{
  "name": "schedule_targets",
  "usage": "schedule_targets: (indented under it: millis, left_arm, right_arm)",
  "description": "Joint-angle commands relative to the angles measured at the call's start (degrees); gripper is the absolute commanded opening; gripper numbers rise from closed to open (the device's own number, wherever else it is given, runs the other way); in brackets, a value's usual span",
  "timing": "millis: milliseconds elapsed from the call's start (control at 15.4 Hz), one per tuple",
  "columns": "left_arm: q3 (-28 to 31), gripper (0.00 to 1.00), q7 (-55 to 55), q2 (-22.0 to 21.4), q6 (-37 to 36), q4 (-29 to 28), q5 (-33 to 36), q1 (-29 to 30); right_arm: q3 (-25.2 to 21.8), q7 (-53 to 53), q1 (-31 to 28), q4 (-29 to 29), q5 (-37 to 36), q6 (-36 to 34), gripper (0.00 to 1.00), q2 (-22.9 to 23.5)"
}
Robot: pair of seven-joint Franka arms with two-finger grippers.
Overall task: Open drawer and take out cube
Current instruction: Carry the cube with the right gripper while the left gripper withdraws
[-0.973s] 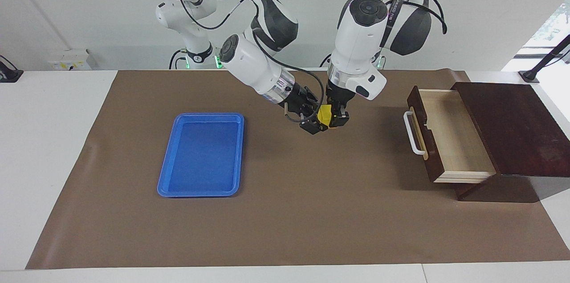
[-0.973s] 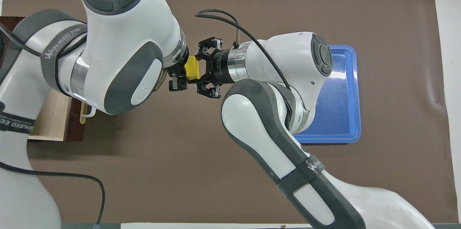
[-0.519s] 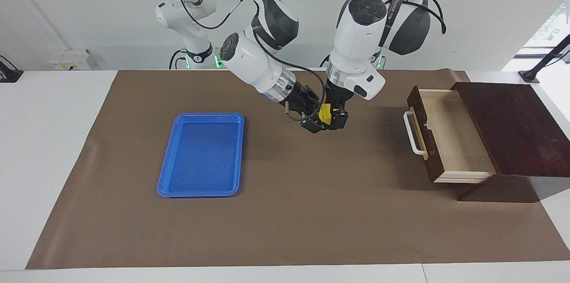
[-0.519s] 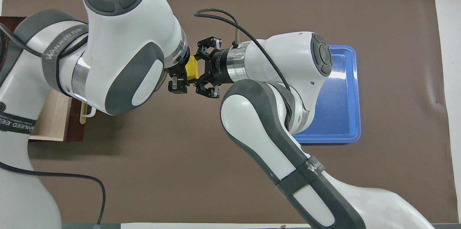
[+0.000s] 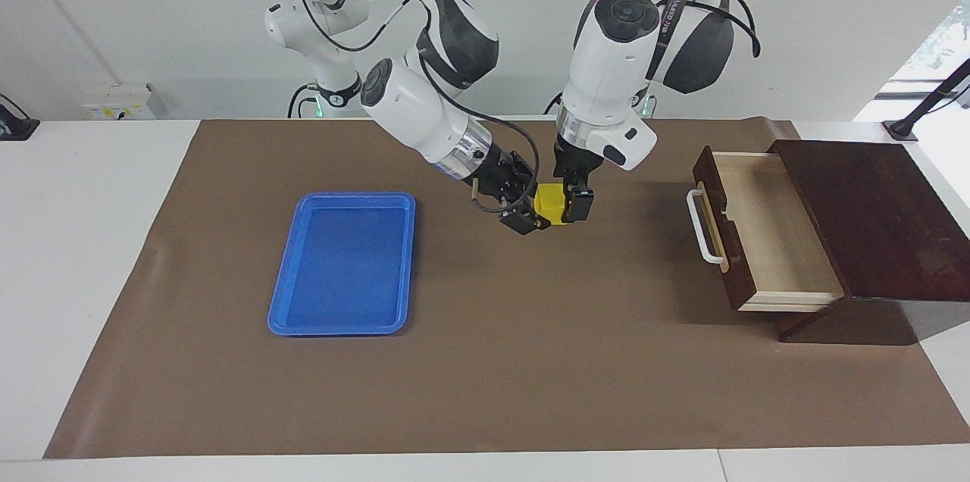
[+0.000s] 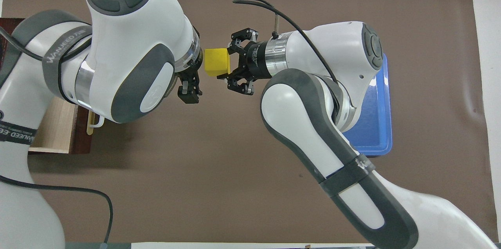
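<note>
Cube (image 5: 549, 205) clenched in right gripper (image 5: 533, 214) jaws over bare mat; left gripper (image 5: 574, 203) jaws released, just beside.

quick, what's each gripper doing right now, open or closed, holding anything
Left gripper: open, holding nothing, beside the cube above the brown mat.
Right gripper: shut on the cube, holding it up over the mat.
</note>
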Motion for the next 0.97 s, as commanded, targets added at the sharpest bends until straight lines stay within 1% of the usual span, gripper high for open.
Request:
schedule_targets:
  millis: [0,195,324,454,584,713,908]
  left_arm:
    - [0.3,1.00,3.9,-3.8,1.5,-6.9,-0.2,2.5]
    - [0.3,1.00,7.8,-7.4,9.6,-16.2,-0.2,5.1]
    - [0.3,1.00,11.3,-9.1,12.0,-20.4,-0.1,7.6]
    - [0.3,1.00,15.2,-9.9,12.4,-22.7,-0.1,10.6]
    - [0.3,1.00,18.6,-10.7,14.0,-24.9,-0.1,12.9]
    - [0.3,1.00,21.3,-11.1,14.5,-26.0,-0.1,15.0]
    - [0.3,1.00,24.5,-11.1,14.9,-26.3,-0.1,18.2]
  right_arm:
    - [0.3,0.5,-4.1,1.4,-1.4,-3.1,0.00,0.9]
    - [0.3,-4.3,-10.0,0.4,-1.3,-6.0,0.00,0.9]
    - [0.4,-8.0,-14.8,-0.7,-1.2,-9.0,0.00,0.7]
    - [0.4,-12.7,-19.3,-1.5,-1.0,-11.9,0.00,0.7]
    - [0.4,-15.9,-23.1,-1.6,-0.9,-13.8,0.00,1.7]
    - [0.3,-19.4,-24.8,-1.5,-0.8,-14.2,0.00,3.4]
    - [0.3,-24.0,-26.0,-1.5,-0.8,-13.6,0.00,7.0]
